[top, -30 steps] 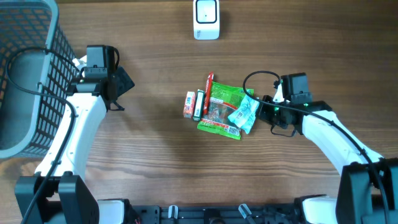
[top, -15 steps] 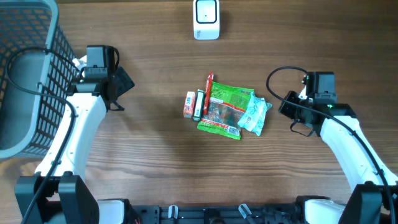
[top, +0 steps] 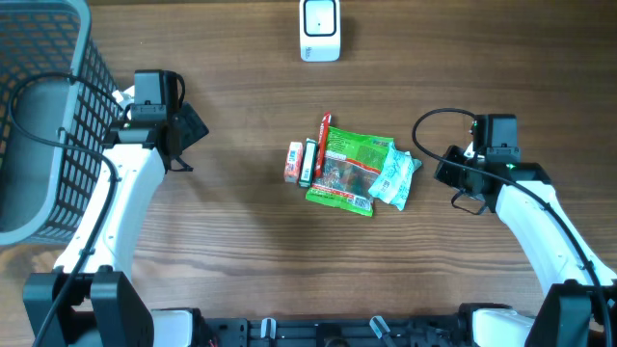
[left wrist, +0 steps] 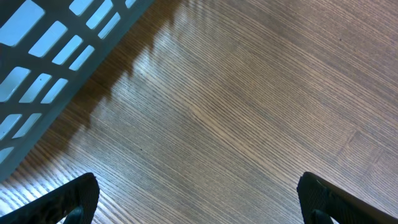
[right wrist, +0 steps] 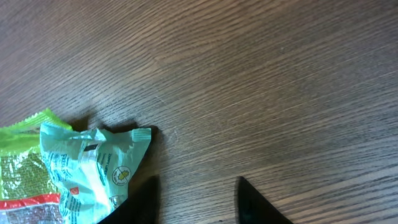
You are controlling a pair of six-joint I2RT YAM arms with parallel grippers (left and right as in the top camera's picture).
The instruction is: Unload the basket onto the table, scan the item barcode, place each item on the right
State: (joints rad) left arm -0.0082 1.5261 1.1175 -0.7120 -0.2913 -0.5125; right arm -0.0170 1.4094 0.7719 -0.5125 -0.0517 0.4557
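A small pile of items lies mid-table: a green snack packet, a teal packet overlapping its right end, two small boxes and a red stick on its left. A white scanner stands at the far edge. My right gripper hovers just right of the teal packet, apart from it. It is open, with only bare wood between its fingers. My left gripper hovers far left, wide open over bare table.
A dark mesh basket fills the far left corner, and its wall shows in the left wrist view. The right arm's cable loops above the table by the right wrist.
My right gripper has drawn back to the right, away from the teal packet, which slid slightly right with it. Its jaws have since opened. The left arm has not moved.
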